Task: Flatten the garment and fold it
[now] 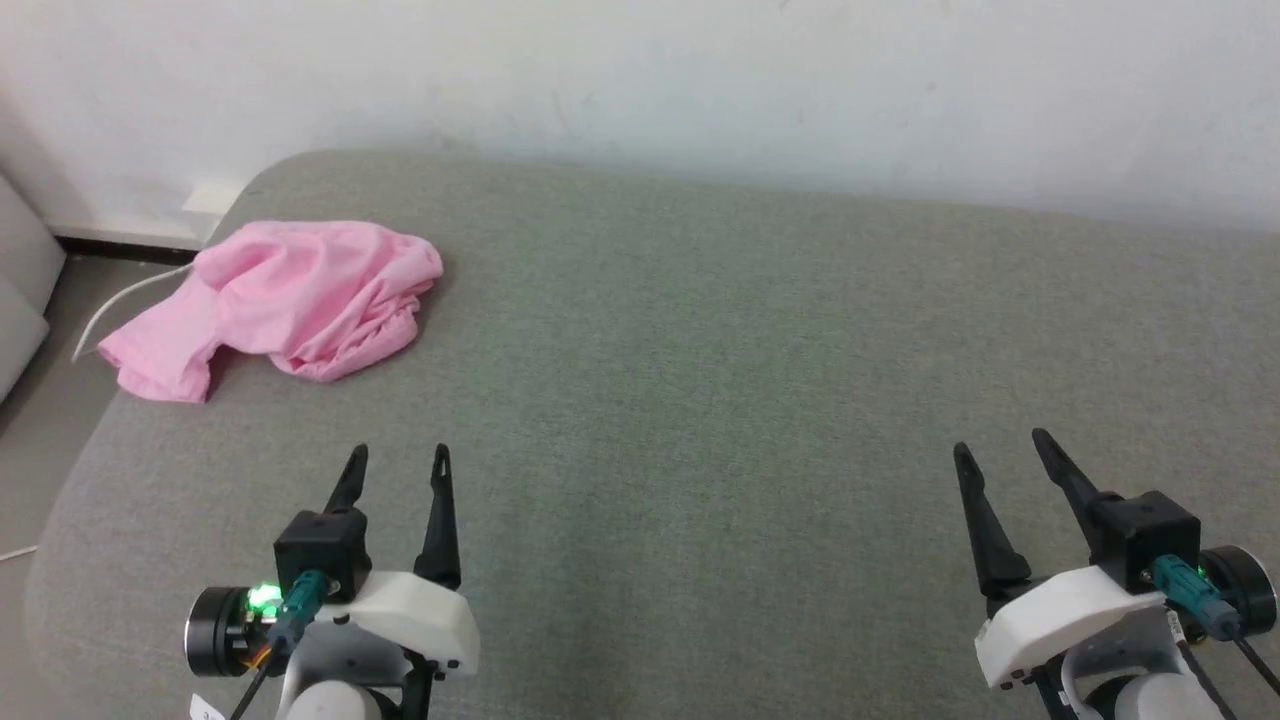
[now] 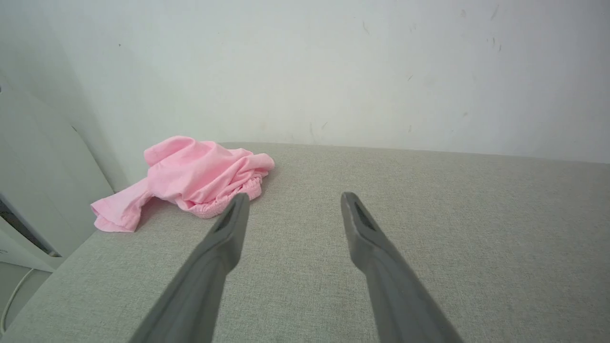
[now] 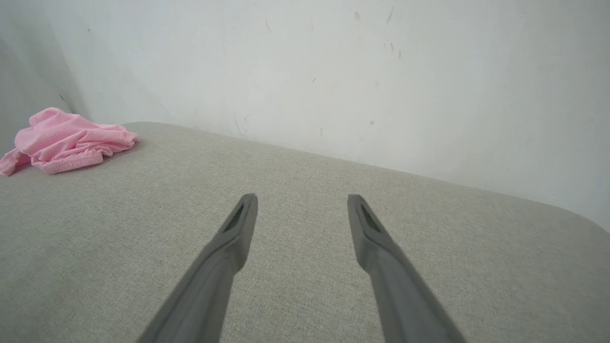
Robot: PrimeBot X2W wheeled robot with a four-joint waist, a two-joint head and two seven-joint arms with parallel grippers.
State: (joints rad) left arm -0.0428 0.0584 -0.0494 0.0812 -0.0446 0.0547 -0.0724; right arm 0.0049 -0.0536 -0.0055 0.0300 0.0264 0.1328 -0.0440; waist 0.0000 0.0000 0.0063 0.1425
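A: Where did the garment (image 1: 290,300) lie?

B: In a crumpled pink heap at the bench's (image 1: 700,350) far left corner, close to the wall (image 1: 640,80). One loose end reached the left edge. From the left wrist, its gathered waistband (image 2: 214,208) faced the near side.

A: And the left gripper (image 1: 400,452)?

B: Low over the near left part of the bench, with its fingers pointing away toward the wall. They were spread apart with nothing between them. A green light glowed at the wrist. The heap lay ahead of it and a little to its left, well apart from the tips.

A: The right gripper (image 1: 1001,443)?

B: Posed much the same at the near right part of the bench, with its fingers leaning slightly left. They were parted and empty too. From its wrist the garment sat far off toward the far left corner.

A: Was either arm touching the cloth?

B: No, both were clear of it, with bare grey bench between

A: Anything off the bench?

B: A pale cable (image 1: 120,300) curved over the floor (image 1: 40,420) beside the left edge
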